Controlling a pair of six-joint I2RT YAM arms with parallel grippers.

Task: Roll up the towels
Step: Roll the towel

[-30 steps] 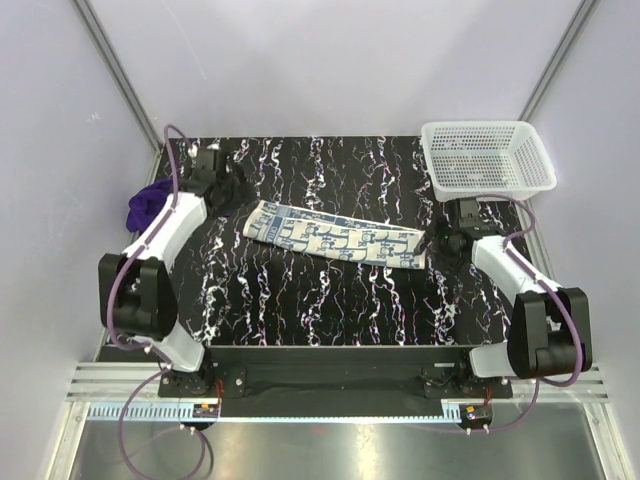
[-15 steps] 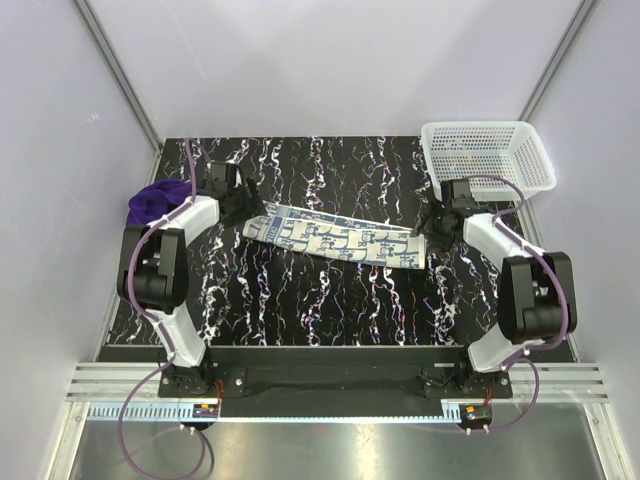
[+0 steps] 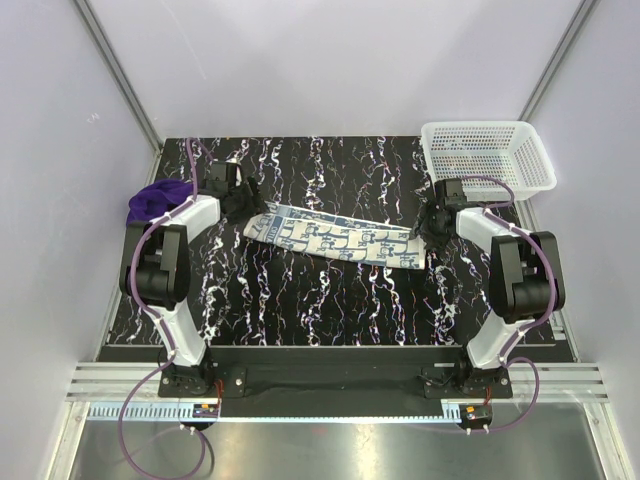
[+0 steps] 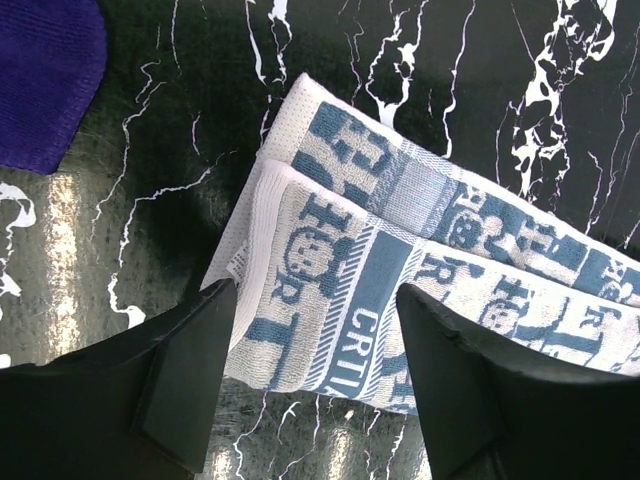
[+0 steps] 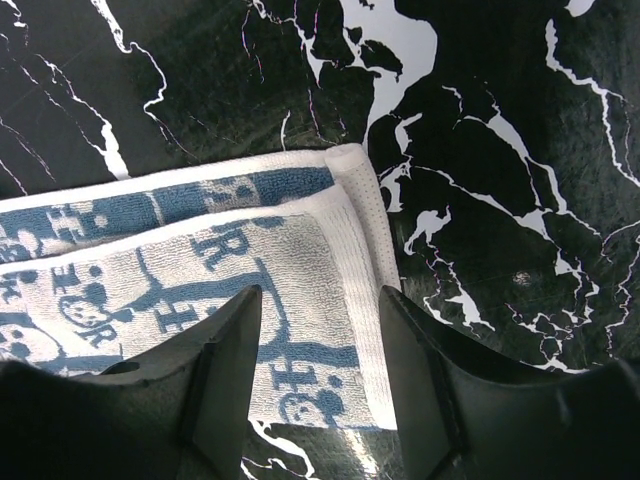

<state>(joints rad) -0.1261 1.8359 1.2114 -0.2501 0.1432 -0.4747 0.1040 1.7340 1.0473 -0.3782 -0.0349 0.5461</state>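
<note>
Between the spread fingers of the left gripper (image 4: 312, 300) lies one folded end of the patterned towel (image 3: 335, 238), flat and unpinched, its corner just under the tips. At the towel's other end the right gripper (image 5: 320, 300) stands with fingers apart as well, straddling the hemmed edge without clamping it. From one gripper to the other the towel stretches across the black marbled table (image 3: 330, 300). Just outside the left gripper sits the purple towel (image 3: 152, 203), bunched at the table's edge; just beyond the right gripper stands a white basket (image 3: 490, 126).
</note>
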